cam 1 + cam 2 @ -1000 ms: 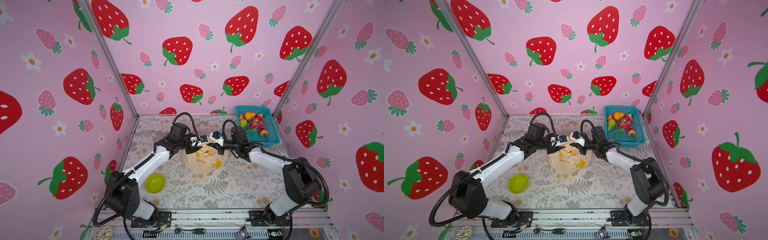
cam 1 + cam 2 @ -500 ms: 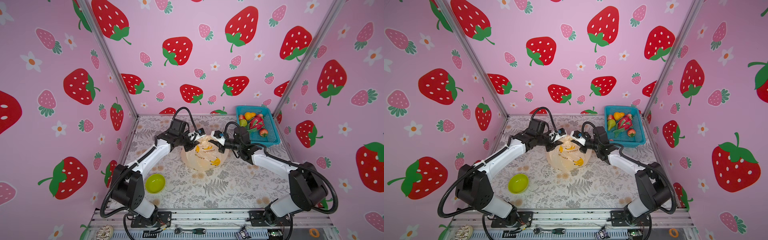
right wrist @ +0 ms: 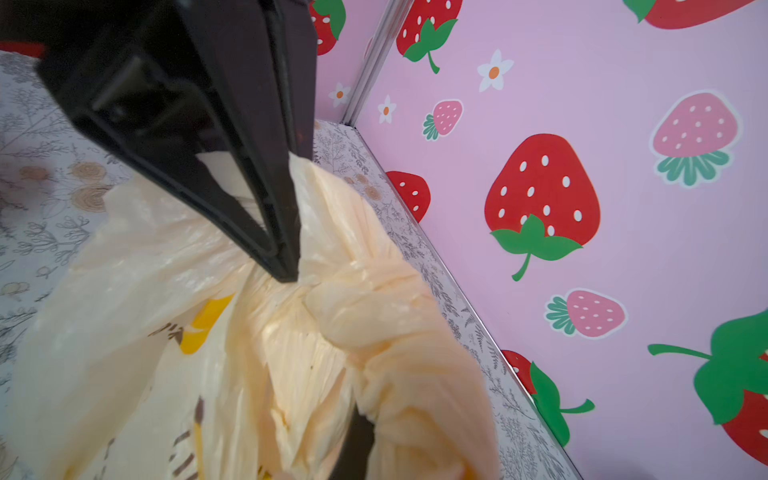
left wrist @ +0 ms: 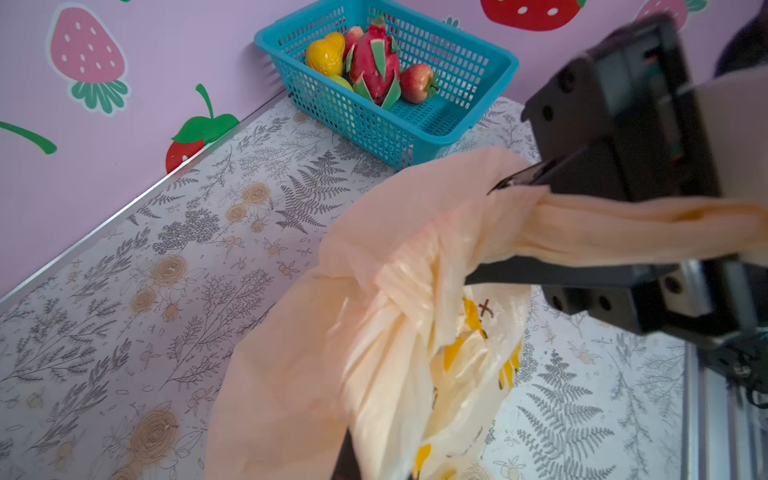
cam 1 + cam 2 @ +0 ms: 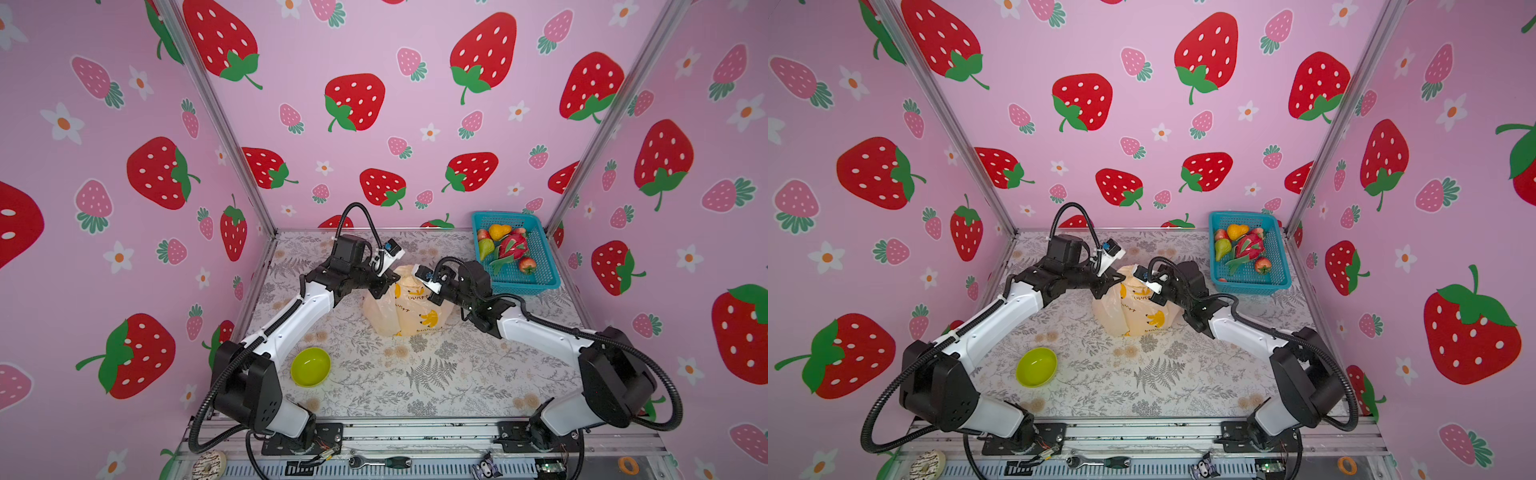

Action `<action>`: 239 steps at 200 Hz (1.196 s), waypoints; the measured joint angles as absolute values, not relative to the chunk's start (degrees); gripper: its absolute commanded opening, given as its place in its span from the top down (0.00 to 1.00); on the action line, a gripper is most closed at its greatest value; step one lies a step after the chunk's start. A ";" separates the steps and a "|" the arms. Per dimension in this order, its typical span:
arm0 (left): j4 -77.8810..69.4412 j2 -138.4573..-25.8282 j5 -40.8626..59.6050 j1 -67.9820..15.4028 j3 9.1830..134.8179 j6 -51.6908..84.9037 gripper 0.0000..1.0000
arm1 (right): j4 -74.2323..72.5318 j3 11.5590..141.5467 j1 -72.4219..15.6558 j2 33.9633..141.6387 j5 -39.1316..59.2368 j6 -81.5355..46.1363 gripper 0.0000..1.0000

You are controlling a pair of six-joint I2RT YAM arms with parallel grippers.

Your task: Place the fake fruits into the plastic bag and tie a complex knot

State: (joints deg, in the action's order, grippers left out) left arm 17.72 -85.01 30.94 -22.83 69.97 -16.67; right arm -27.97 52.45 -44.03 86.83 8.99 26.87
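Note:
The pale-peach plastic bag (image 5: 409, 309) (image 5: 1133, 311) stands in the middle of the table, its handles twisted into a knot (image 3: 332, 299) (image 4: 411, 286). My left gripper (image 5: 380, 291) (image 5: 1100, 291) is shut on the bag's film beside the knot, its black fingertips (image 3: 284, 266) pinched together. My right gripper (image 5: 434, 297) (image 5: 1158, 297) is shut on a bunched handle (image 4: 623, 232). The fake fruits lie in the teal basket: an orange pear (image 5: 498, 231), a green pear (image 5: 485, 248), a dragon fruit (image 5: 513, 245) and a red apple (image 5: 527, 264). What the bag holds is hidden.
The teal mesh basket (image 5: 536, 282) sits in the back right corner against the wall. A lime-green bowl (image 5: 311, 366) lies front left near the left arm. A ratchet tool (image 5: 380, 461) and a toy doughnut (image 5: 208, 463) rest on the front rail.
My left gripper has closed on the bag beside the knot and shifted slightly left. The right gripper has kept its hold on the handle.

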 measured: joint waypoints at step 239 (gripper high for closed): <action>19.22 -90.35 25.74 -24.25 75.20 -17.91 0.62 | -29.91 52.07 -45.58 86.80 6.70 23.03 1.00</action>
State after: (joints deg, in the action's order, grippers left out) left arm 19.22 -90.35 25.74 -24.25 75.20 -17.91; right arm -29.91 52.07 -45.58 86.80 6.70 23.03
